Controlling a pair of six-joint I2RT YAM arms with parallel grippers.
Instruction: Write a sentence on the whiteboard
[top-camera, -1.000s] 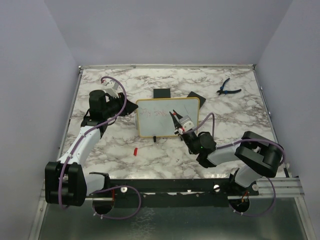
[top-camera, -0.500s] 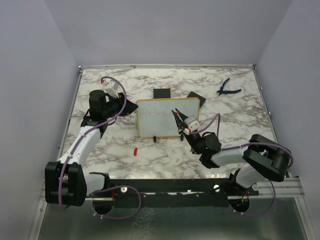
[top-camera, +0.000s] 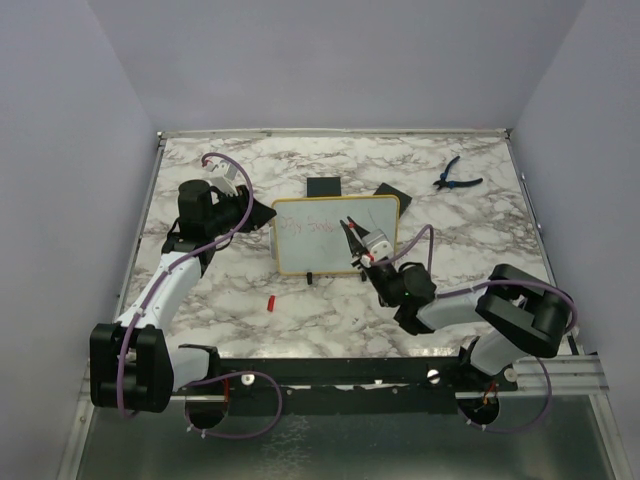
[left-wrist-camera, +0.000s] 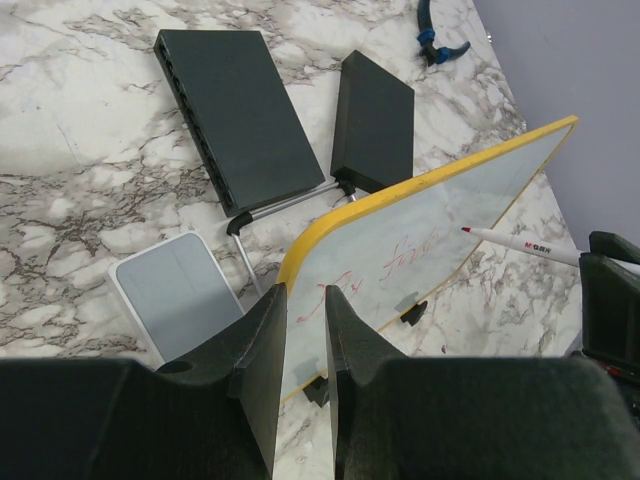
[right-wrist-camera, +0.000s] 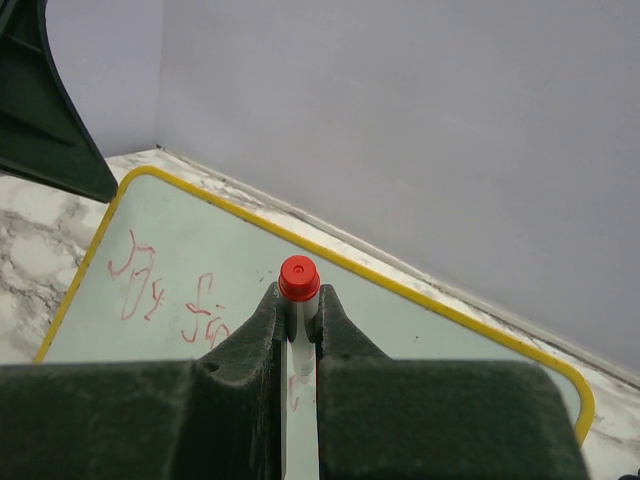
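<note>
Two flat black boxes (left-wrist-camera: 240, 115) lie just behind the whiteboard (top-camera: 336, 235), which stands propped mid-table, leaning back. A small white slab (left-wrist-camera: 175, 290) lies beside its left edge, blue-handled pliers (top-camera: 455, 177) well apart at the far right, and a red cap (top-camera: 271, 301) in front. The sentence (right-wrist-camera: 165, 285) is faint red scribble on the board's left half, not legible as words. The marker (left-wrist-camera: 520, 243) bears dark print too small to read. The left claw (left-wrist-camera: 305, 300) is narrow, holding nothing, beside the board's yellow left edge. The right claw (right-wrist-camera: 299, 295) clamps the marker, tip at the board. Bare marble table (top-camera: 470, 230) lies right of the board.
</note>
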